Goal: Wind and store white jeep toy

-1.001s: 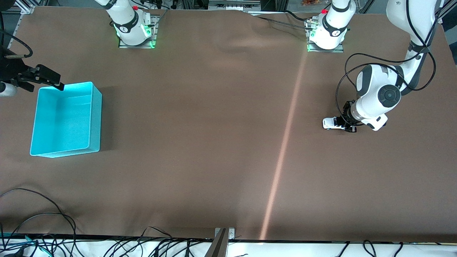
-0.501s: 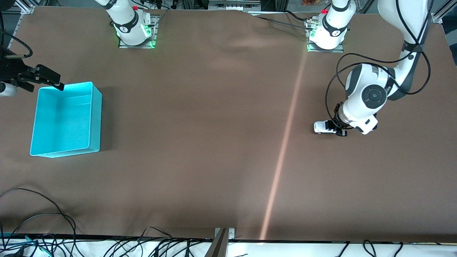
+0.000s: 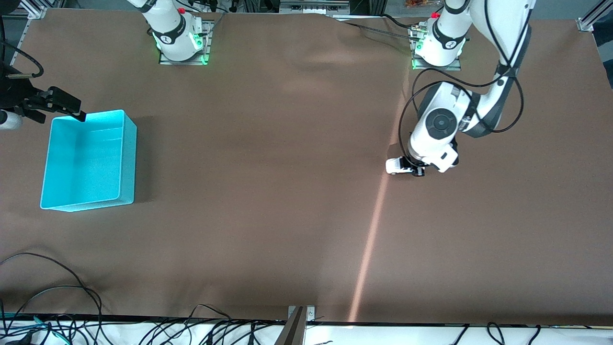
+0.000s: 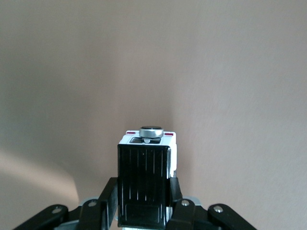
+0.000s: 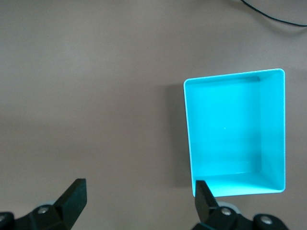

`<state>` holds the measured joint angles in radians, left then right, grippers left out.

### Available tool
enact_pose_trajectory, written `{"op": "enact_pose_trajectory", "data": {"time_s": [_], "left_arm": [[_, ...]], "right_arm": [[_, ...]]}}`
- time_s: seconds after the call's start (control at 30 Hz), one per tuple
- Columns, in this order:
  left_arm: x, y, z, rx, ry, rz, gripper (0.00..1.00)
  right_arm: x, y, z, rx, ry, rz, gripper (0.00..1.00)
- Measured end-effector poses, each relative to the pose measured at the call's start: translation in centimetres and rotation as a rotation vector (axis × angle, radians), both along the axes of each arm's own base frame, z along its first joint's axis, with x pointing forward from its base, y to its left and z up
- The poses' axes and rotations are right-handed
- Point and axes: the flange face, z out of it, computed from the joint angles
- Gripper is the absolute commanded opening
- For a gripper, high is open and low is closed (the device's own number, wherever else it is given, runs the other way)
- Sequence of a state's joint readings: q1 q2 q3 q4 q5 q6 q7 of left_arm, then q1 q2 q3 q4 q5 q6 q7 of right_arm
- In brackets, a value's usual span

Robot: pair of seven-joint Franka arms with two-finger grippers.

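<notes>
The white jeep toy [image 3: 396, 166] with its black roof [image 4: 144, 182] hangs over the brown table toward the left arm's end. My left gripper [image 3: 412, 169] is shut on the jeep's sides, wheels off the table. A silver spare wheel shows at the jeep's end in the left wrist view. The turquoise bin [image 3: 88, 160] stands empty at the right arm's end. My right gripper [image 3: 60, 106] is open and empty, over the table beside the bin's rim [image 5: 235, 132], and waits there.
The brown table cover [image 3: 268, 158] has a pale light streak [image 3: 378, 206] running beside the jeep. Cables lie along the table's near edge [image 3: 57, 306]. The two arm bases [image 3: 179, 40] stand at the table's farthest edge.
My left gripper has carried the jeep over the table toward the right arm's end, up to the light streak. The right arm has not moved.
</notes>
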<state>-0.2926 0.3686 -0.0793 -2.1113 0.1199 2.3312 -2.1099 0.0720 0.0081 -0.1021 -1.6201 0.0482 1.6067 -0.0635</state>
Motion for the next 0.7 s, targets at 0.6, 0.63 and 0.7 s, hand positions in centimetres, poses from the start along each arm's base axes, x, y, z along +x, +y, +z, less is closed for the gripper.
{"op": "enact_pose_trajectory", "data": {"time_s": [0.6, 0.63, 0.7], "left_arm": [[0.7, -0.5, -1.6, -0.010, 0.009, -0.006, 0.13], [0.7, -0.3, -1.6, -0.010, 0.010, -0.008, 0.13], [0.9, 0.1, -1.6, -0.012, 0.011, -0.011, 0.13]], "right_arm": [[0.0, 0.0, 0.0, 0.000, 0.000, 0.000, 1.00], [0.0, 0.0, 0.0, 0.000, 0.000, 0.000, 1.00], [0.0, 0.0, 0.0, 0.000, 0.000, 0.000, 1.00]]}}
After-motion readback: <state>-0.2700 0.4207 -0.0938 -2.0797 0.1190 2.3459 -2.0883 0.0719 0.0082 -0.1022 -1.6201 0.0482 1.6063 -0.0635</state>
